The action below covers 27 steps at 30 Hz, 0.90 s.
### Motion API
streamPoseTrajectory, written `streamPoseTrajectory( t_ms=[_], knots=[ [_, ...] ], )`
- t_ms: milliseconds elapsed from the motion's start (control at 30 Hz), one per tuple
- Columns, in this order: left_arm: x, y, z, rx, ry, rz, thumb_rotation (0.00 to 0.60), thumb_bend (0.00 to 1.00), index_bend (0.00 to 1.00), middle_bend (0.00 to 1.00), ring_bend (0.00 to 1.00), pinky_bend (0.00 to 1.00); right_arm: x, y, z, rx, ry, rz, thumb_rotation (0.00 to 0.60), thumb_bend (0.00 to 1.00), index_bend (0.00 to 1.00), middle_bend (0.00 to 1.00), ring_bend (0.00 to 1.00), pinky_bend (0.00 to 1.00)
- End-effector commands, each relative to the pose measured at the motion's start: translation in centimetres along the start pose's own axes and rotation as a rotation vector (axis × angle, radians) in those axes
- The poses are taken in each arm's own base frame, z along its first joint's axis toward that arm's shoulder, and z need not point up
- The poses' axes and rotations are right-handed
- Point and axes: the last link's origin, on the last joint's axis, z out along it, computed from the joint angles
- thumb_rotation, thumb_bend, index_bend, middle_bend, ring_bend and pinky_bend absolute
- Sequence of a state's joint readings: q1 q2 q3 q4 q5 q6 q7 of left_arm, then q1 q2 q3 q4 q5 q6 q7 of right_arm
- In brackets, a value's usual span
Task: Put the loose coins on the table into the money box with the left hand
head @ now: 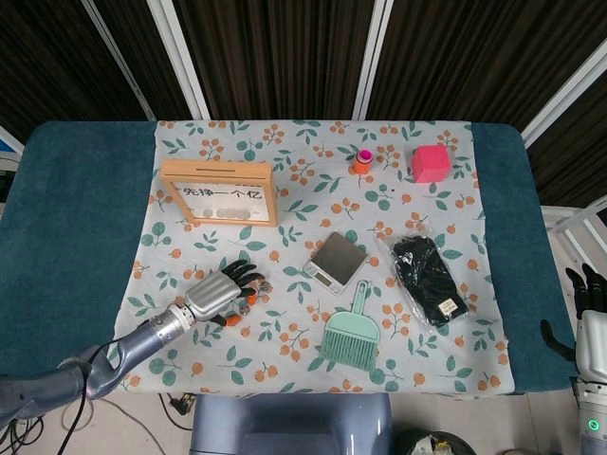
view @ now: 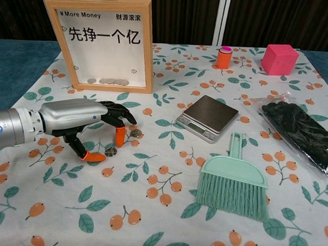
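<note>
The wooden-framed money box [head: 218,192] [view: 102,44] stands upright at the back left of the cloth, with several coins lying along its bottom behind the clear front. Two loose coins lie on the cloth in front of it. One coin [view: 136,133] lies just right of my left hand's orange fingertips [view: 120,136]. The other coin [view: 110,151] sits between the thumb and the fingers. My left hand [head: 223,292] [view: 80,119] arches over them, fingers apart and tips down on the cloth, holding nothing. My right hand [head: 588,322] hangs off the table's right edge, empty.
A small silver scale [head: 337,261] [view: 208,117] sits mid-table, a mint hand brush [head: 353,332] [view: 235,183] in front of it. A black bagged item [head: 429,278] [view: 305,132] lies to the right. A pink cube [head: 430,162] and an orange bottle [head: 363,161] stand at the back.
</note>
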<state>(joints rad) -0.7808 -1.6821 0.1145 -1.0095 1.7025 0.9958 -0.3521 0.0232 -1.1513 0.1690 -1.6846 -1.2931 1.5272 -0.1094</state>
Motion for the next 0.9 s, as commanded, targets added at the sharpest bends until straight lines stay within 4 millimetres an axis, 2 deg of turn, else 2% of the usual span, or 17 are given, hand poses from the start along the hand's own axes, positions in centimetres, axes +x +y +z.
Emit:
streamPoseTrajectory(
  t_ms=[33,467,733,900],
  knots=[
    [-0.04,-0.05,-0.08,0.003,-0.003,0.007,0.6,0.27,0.47,0.11,0.0,0.0,0.0,0.01,0.0,0.0,0.0,0.0,0.6,0.39,0.12,0.03,0.05,0.0],
    [-0.36,-0.07,0.24,0.005,-0.008,0.024,0.6,0.27,0.5,0.11,0.0,0.0,0.03,0.08,0.01,-0.005,0.0,0.003,0.6,0.4,0.12,0.03,0.05,0.0],
    [-0.6,0.06,0.41,0.004,-0.011,0.032,0.6,0.35,0.57,0.12,0.0,0.0,0.06,0.09,0.03,-0.008,-0.002,0.008,0.6,0.39,0.12,0.03,0.05,0.0],
    [-0.65,-0.03,0.45,0.006,-0.013,0.058,0.6,0.39,0.58,0.13,0.0,0.0,0.05,0.08,0.02,-0.01,-0.004,0.012,0.6,0.39,0.12,0.03,0.05,0.0]
  ],
)
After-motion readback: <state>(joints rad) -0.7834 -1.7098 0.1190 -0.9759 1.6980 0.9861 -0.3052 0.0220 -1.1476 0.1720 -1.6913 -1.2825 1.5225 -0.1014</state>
